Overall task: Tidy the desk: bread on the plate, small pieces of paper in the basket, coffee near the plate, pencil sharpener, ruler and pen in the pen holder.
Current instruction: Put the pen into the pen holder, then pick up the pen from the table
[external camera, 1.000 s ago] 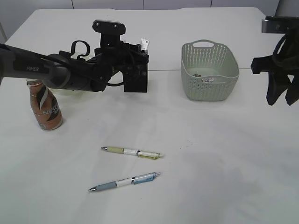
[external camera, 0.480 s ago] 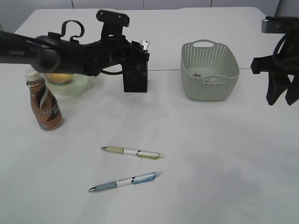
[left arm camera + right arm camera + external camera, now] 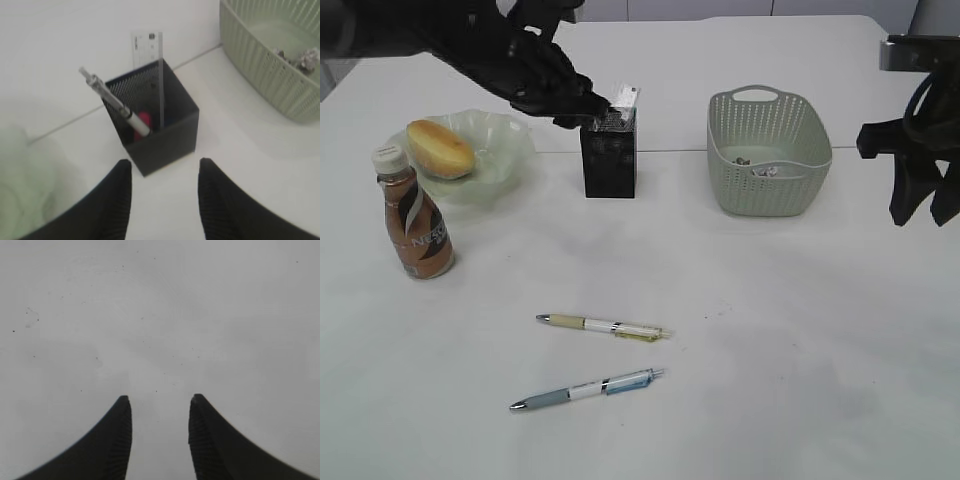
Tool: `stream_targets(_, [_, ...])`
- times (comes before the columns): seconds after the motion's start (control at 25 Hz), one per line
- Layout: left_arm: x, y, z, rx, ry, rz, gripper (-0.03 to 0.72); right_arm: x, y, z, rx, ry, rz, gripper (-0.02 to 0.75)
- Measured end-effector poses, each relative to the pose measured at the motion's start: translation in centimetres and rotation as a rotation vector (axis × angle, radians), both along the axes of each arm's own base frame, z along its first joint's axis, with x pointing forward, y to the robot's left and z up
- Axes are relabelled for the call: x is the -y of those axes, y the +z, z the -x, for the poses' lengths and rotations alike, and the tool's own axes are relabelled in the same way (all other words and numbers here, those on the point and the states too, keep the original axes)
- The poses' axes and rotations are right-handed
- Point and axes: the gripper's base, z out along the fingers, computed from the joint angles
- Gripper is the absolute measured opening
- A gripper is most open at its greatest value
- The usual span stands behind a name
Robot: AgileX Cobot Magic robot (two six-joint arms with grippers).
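Note:
The black mesh pen holder (image 3: 609, 160) stands at the back centre. In the left wrist view the holder (image 3: 159, 125) has a clear ruler (image 3: 153, 60), a silver pen (image 3: 114, 102) and a small red item (image 3: 144, 120) inside. My left gripper (image 3: 582, 105) hovers just above and left of it, open and empty (image 3: 164, 162). Two pens lie on the table: a yellowish one (image 3: 603, 326) and a blue one (image 3: 587, 389). Bread (image 3: 440, 148) lies on the green plate (image 3: 505, 160). The coffee bottle (image 3: 415, 220) stands in front of the plate. My right gripper (image 3: 920, 205) hangs open over bare table (image 3: 159, 399).
The grey-green basket (image 3: 767, 150) stands at the back right with small paper pieces (image 3: 760, 168) inside; it also shows in the left wrist view (image 3: 270, 55). The two loose pens lie in the front middle of the white table.
My left arm has lifted up and shifted slightly, still close to the pen holder, uncovering the plate and bread. The right arm has not moved.

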Motion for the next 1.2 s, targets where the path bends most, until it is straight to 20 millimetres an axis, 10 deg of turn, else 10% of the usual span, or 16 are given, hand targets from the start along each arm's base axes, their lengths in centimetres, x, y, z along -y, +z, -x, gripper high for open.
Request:
stream_targets(0.68, [-1.6,-0.6,5.7,-0.596,-0.243,-0.4,0.287,0.0,0.0,0.0,0.0,0.0,0.0,0.283])
stream_targets(1.2, [1.9,-0.7,8.2,-0.564,-0.536,-0.516,0.287,0.0,0.0,0.0,0.0,0.0,0.0,0.283])
